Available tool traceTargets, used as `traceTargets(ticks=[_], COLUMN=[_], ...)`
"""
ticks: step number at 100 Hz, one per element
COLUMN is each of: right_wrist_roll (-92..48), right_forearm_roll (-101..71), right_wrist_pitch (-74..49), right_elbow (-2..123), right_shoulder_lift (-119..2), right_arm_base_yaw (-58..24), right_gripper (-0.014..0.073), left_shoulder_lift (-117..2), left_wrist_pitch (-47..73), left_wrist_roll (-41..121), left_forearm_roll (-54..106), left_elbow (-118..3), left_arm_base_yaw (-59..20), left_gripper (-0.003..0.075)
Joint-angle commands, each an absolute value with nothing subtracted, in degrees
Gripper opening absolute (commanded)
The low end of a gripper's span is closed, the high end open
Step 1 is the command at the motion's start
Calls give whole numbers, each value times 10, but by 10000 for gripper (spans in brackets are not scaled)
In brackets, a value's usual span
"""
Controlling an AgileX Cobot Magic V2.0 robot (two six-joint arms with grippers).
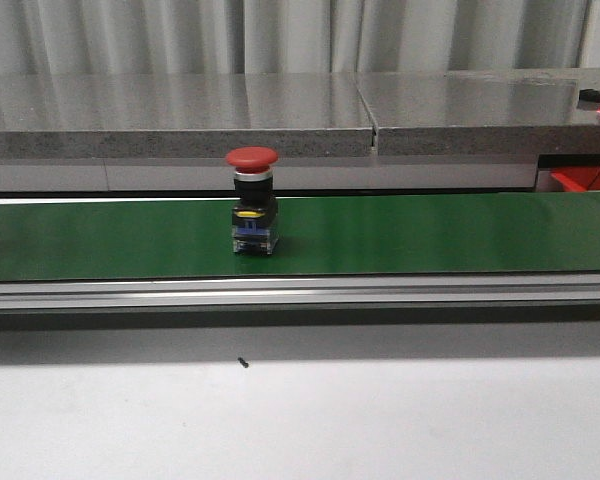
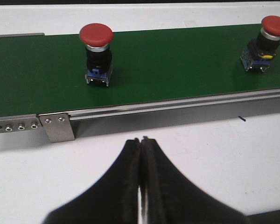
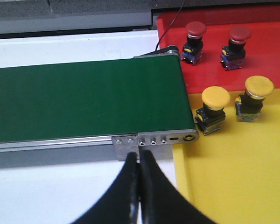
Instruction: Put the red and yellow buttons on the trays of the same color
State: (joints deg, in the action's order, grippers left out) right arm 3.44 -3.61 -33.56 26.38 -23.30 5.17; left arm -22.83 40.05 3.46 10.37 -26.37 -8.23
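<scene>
A red button (image 1: 252, 200) stands upright mid-belt on the green conveyor (image 1: 430, 235). The left wrist view shows that same button (image 2: 263, 44) and a second red button (image 2: 97, 60) on the belt. My left gripper (image 2: 143, 140) is shut and empty over the white table, short of the belt's rail. My right gripper (image 3: 139, 154) is also shut and empty, near the belt's end bracket. Beyond it, the red tray (image 3: 266, 60) holds two red buttons (image 3: 194, 42) (image 3: 236, 41). The yellow tray (image 3: 233, 177) holds two yellow buttons (image 3: 213, 109) (image 3: 253, 98).
An aluminium rail (image 1: 300, 292) runs along the belt's near side. A grey stone ledge (image 1: 180, 115) lies behind the belt. A corner of the red tray (image 1: 580, 180) shows at the far right. A small dark speck (image 1: 243, 363) lies on the white table.
</scene>
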Motion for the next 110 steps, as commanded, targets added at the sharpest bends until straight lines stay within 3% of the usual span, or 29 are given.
traceTargets(ticks=[1,87,110], right_wrist_roll=[28,28,28], right_forearm_roll=[-34,-34,-34], right_wrist_pitch=[-297,-297,-303], right_elbow=[278,278,310], right_shoulder_lift=[-236,-237,-300], right_arm_base_yaw=[51,51,51], right_gripper=[-92,-92,-92], left_shoulder_lift=[-232,-232,-232], left_wrist_pitch=[367,367,367], left_wrist_roll=[29,29,29], left_forearm_roll=[110,110,110], left_elbow=[-281,-281,-281], left_arm_base_yaw=[-88,-88,-88], left_gripper=[-20,-20,-20])
